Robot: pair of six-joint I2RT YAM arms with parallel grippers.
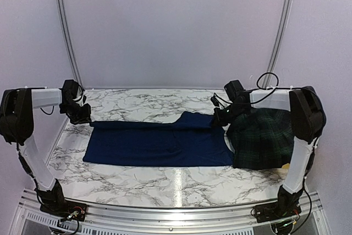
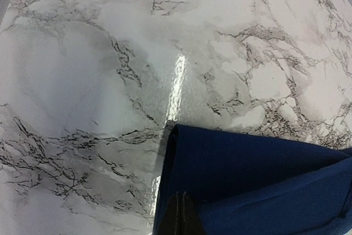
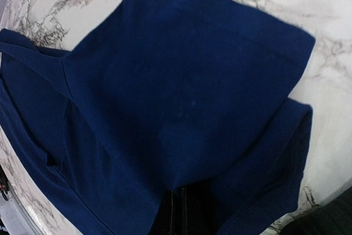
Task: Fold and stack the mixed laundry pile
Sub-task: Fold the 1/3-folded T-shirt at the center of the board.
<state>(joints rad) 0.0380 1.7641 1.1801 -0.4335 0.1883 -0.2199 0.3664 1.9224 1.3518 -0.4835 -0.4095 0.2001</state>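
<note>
A plain navy-blue cloth [image 1: 159, 144] lies spread across the marble table. My left gripper [image 1: 82, 115] is shut on its far left corner; in the left wrist view the fingers [image 2: 181, 216] pinch the cloth [image 2: 258, 180]. My right gripper [image 1: 220, 116] is shut on its far right edge, where the cloth bunches up; in the right wrist view the fingers [image 3: 181, 213] pinch the cloth [image 3: 181, 92]. A dark green-and-navy plaid garment [image 1: 263, 137] lies heaped at the right, under my right arm. The red-and-black piece and the pink piece are out of view.
A bit of yellow [image 1: 286, 164] peeks out beneath the plaid heap near the right arm's base. White curved rails [image 1: 63, 26] rise at the back on both sides. The marble table [image 1: 154, 177] has a metal rail along its near edge.
</note>
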